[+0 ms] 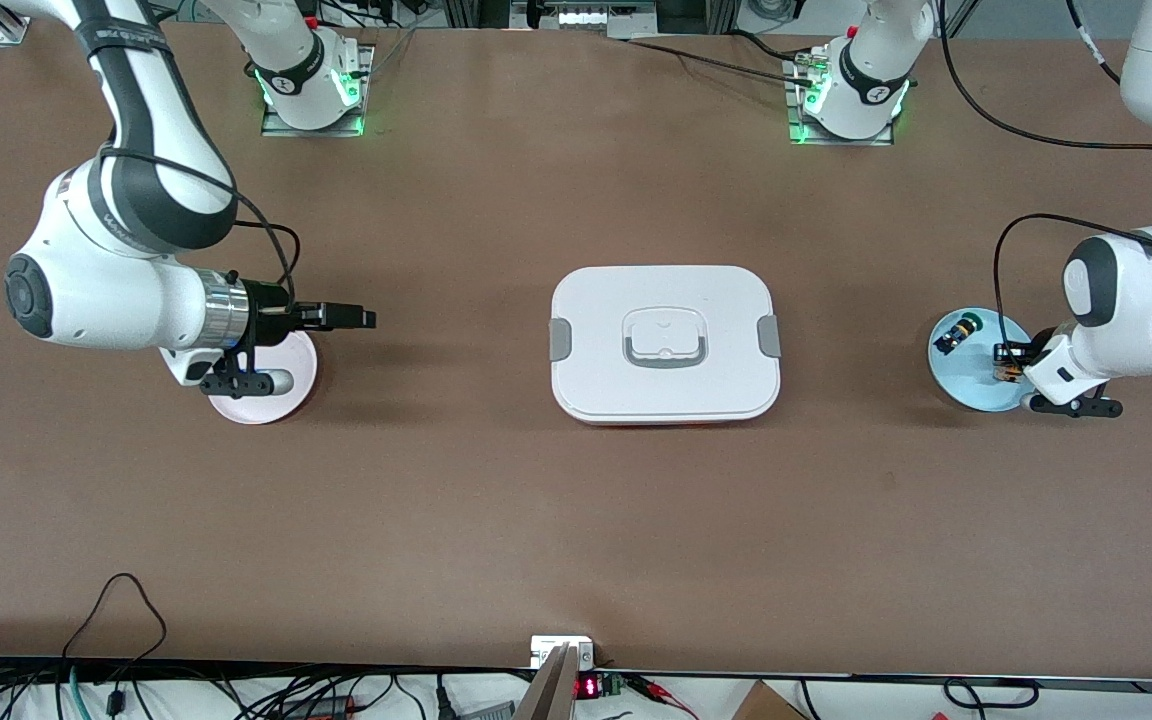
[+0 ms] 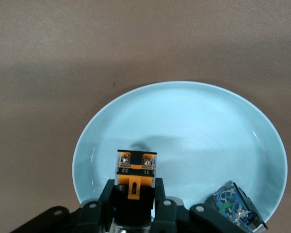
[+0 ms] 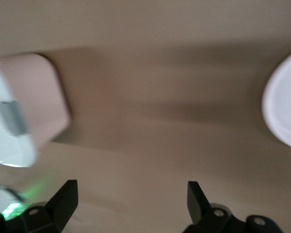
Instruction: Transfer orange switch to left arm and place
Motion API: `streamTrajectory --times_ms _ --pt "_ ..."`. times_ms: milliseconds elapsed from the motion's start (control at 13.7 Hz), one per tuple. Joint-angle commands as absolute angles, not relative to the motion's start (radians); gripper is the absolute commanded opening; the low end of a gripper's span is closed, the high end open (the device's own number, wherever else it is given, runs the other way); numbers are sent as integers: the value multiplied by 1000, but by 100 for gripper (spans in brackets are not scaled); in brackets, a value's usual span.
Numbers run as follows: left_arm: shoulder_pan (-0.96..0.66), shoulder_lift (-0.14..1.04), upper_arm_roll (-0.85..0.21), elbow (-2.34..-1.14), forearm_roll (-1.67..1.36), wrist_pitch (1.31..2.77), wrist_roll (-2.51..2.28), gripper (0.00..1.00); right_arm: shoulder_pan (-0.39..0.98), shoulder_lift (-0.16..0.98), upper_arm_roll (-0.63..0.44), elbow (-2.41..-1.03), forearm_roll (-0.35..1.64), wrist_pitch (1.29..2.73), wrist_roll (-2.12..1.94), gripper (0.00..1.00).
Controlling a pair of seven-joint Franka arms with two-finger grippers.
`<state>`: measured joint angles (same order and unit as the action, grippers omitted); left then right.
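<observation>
Brown table holds 1 white box mid-table, 2 plates, 2 switches; left gripper clamps orange switch over blue plate, terminals marked 23 & 11; green-capped switch lies on same plate; right gripper spread wide, empty, above pink plate.

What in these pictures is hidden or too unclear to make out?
- Orange switch: in the left wrist view its cap is hidden between the left gripper fingers; in the front view it is too small.
- Green-capped switch: cut off by the left wrist view's edge.
- Pink plate: front view, partly covered by the right arm.
- Box: blurred in the right wrist view.
</observation>
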<state>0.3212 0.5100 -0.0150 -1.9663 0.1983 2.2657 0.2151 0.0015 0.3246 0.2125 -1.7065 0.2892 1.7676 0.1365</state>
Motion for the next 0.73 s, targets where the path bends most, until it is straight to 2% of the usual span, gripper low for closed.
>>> streamTrajectory --times_ms 0,73,219,292,365,583,656 --pt "330 503 -21 -2005 230 2324 198 13 -8 269 221 -1663 94 1666 158 100" --pt "330 508 -21 -2009 230 2335 195 30 -8 256 209 -1645 53 1661 152 100" --pt "331 506 -21 -2006 229 2335 212 86 -6 245 178 -1591 -76 1663 149 100" --pt "334 500 -21 -2000 229 2333 221 100 -8 245 176 -1560 -168 1664 158 100" --pt "334 491 -21 -1993 227 2327 228 100 -15 245 161 -1546 -220 1667 166 100" --pt "319 431 -25 -1925 221 2274 226 100 -41 244 92 -1493 -80 1661 158 100" --pt "301 404 -32 -1895 210 2200 218 100 -43 244 66 -1488 -59 1657 150 100"
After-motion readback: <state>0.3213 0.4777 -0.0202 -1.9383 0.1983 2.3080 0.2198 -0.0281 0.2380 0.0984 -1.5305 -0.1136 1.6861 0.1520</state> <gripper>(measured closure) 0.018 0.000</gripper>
